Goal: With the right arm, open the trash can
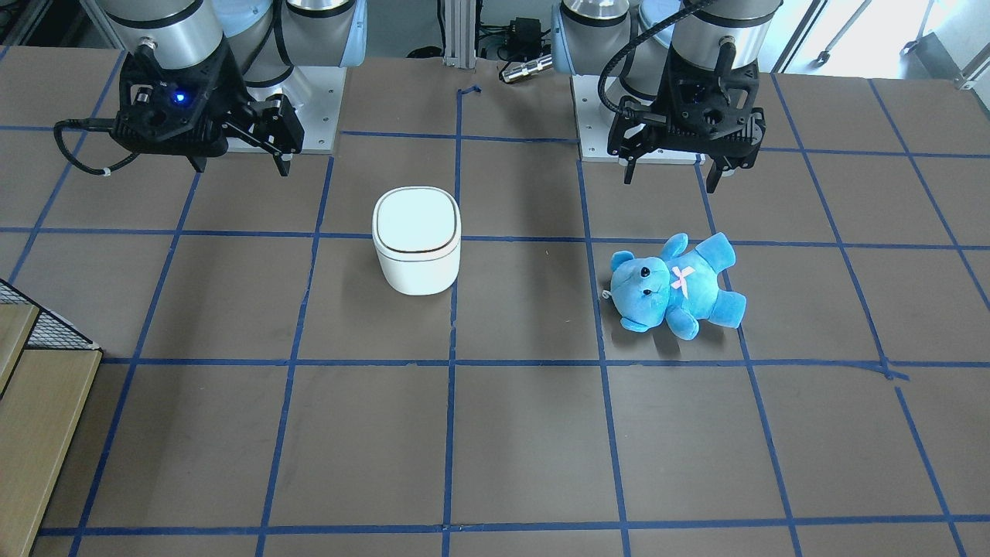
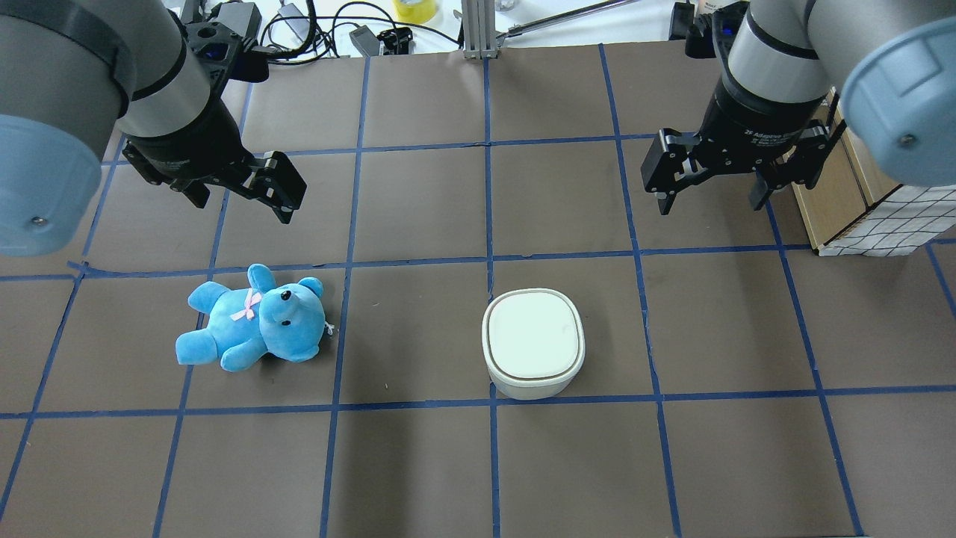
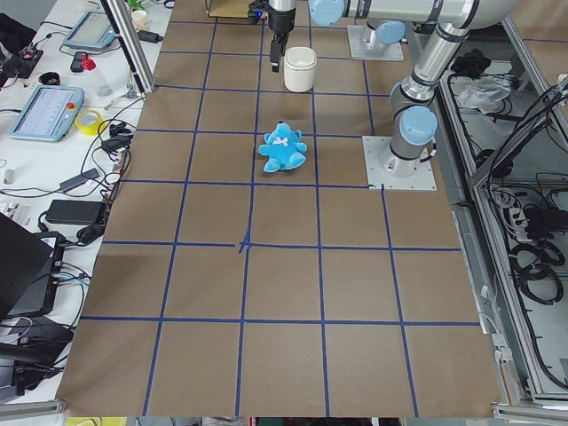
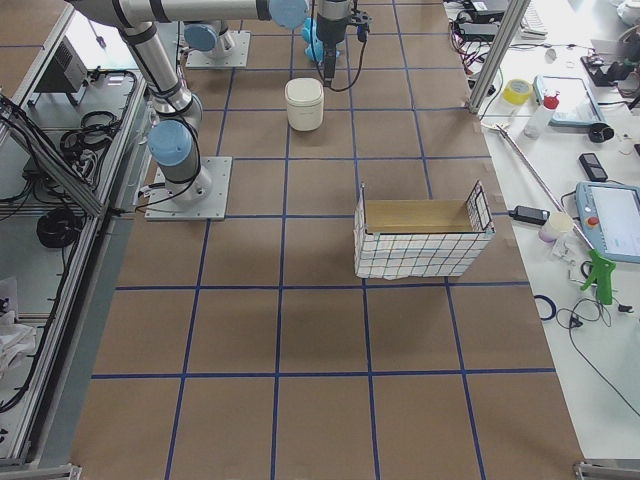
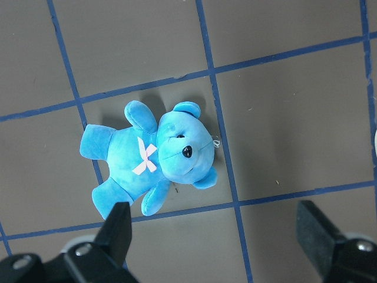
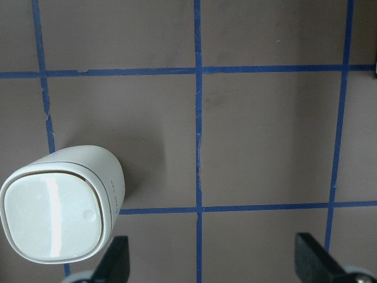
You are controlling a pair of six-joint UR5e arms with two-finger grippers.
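Note:
The white trash can (image 1: 416,240) stands upright on the brown table with its lid shut; it also shows in the overhead view (image 2: 532,344) and at the lower left of the right wrist view (image 6: 59,218). My right gripper (image 1: 240,162), with the blue light, hangs open and empty above the table, behind and to the side of the can (image 2: 709,203), apart from it. Its fingertips (image 6: 118,256) show wide apart. My left gripper (image 2: 243,205) is open and empty above the blue teddy bear (image 2: 254,321), which lies on its back (image 5: 153,162).
A wire-mesh basket with a wooden box inside (image 2: 881,224) stands on the table's right side, close beside my right arm (image 4: 420,240). Blue tape lines grid the table. Cables and tools lie beyond the table's far edge (image 2: 358,30).

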